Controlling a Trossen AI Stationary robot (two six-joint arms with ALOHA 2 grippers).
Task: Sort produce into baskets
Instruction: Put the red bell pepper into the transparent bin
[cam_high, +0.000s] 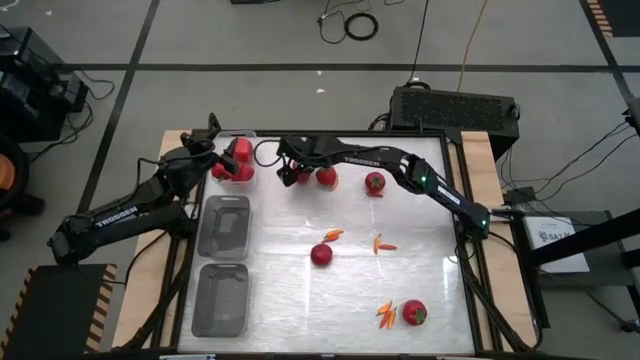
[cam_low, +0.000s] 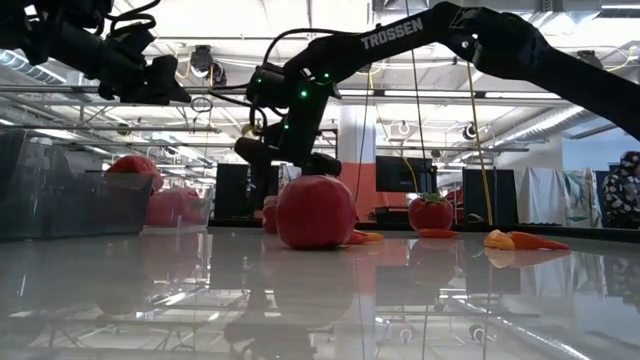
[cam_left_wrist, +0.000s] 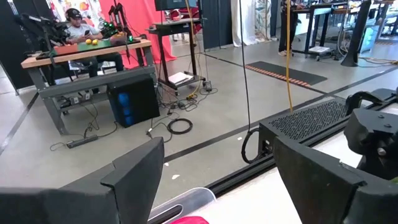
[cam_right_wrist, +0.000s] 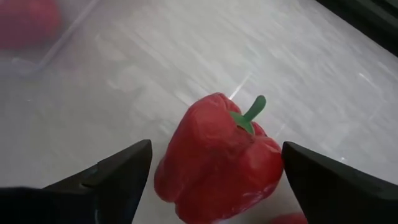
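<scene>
A red bell pepper (cam_right_wrist: 221, 158) with a green stem lies on its side on the white table, far of the middle. My right gripper (cam_right_wrist: 216, 148) hangs open just above it, slanting down, a finger on either side and touching nothing; the high view shows that gripper (cam_high: 291, 170) too. The far clear basket (cam_high: 237, 160) holds red produce. My left gripper (cam_left_wrist: 217, 149) is open and level over that basket's far end, empty. Two grey baskets (cam_high: 225, 225) (cam_high: 220, 298) stand nearer along the left side.
Loose on the table are a red fruit (cam_high: 326, 178) beside my right gripper, a tomato (cam_high: 374, 183), a tomato (cam_high: 321, 254) mid-table, chilis (cam_high: 333, 235) (cam_high: 383, 244) (cam_high: 385, 315) and a red fruit (cam_high: 414, 313) at the near right. A black box (cam_high: 455, 105) sits beyond the far edge.
</scene>
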